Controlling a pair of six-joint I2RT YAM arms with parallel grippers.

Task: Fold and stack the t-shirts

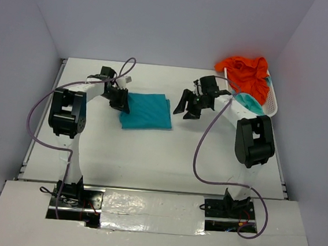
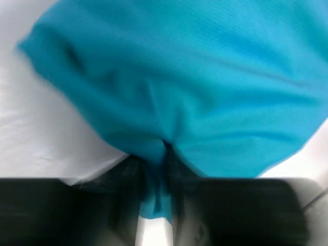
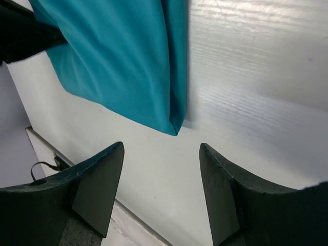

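My left gripper (image 2: 154, 177) pinches the teal shirt (image 1: 147, 111), cloth bunched between jaws. My right gripper (image 3: 161, 148) gapes empty; shirt corner just ahead, folded edge running away.

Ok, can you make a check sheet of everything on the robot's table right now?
Surface: white table, flat.
Job's things: teal t-shirt folded mid-table; orange t-shirt and mint t-shirt heaped in the basket.
Clutter: white basket, far right corner.
Hands: left hand pinching the teal t-shirt's left edge; right hand open, empty, beside it.
Cables: purple cables looping off both arms.
Surroundings: plain pale walls on three sides.
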